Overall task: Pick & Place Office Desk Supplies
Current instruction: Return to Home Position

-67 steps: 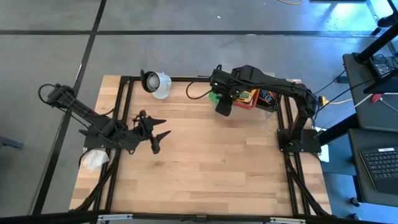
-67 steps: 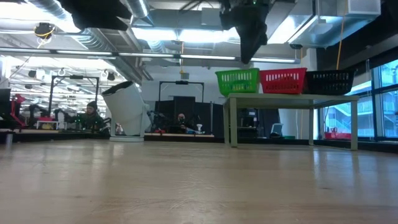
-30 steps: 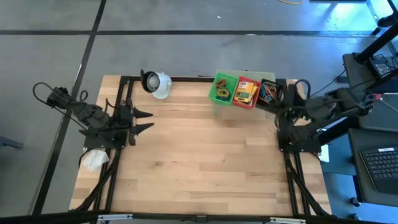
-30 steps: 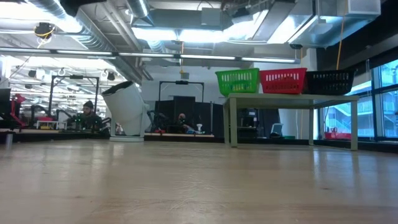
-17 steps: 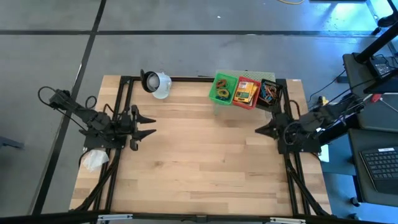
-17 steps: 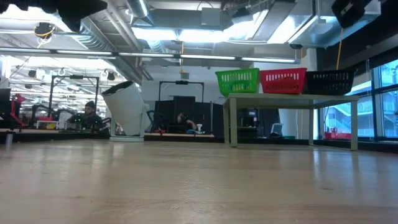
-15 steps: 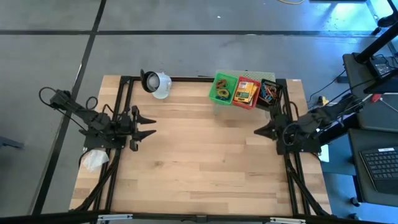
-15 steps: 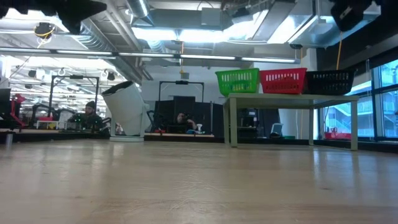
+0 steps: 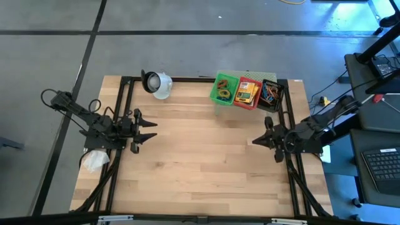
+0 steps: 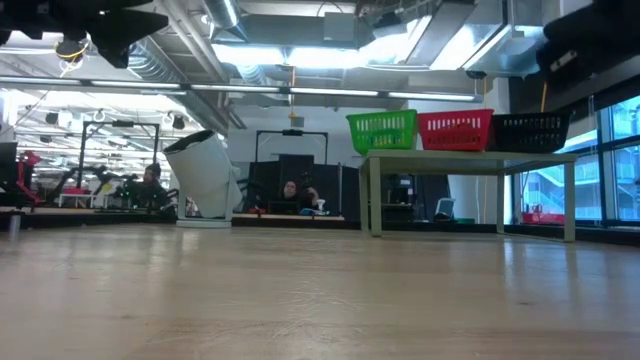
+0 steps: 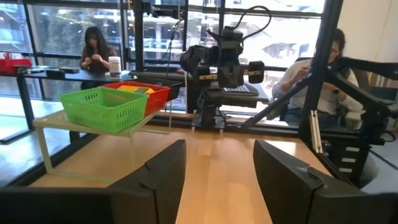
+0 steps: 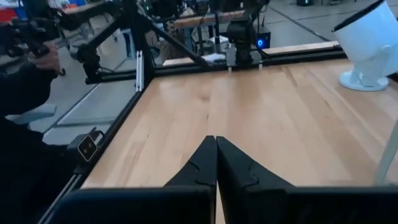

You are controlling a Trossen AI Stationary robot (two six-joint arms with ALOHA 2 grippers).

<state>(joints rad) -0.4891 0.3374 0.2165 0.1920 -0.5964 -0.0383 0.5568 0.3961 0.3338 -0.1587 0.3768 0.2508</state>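
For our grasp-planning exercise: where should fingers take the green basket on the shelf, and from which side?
Probably the free end wall of the green basket, away from the red basket, from above: its top is open, and that thin mesh wall stands clear.

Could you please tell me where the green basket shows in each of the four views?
High view: green basket, upper middle, leftmost of three.
Low view: upper right of centre.
Left wrist view: left side, nearest basket.
Right wrist view: not in it.
Shared landmark: the red basket beside it.
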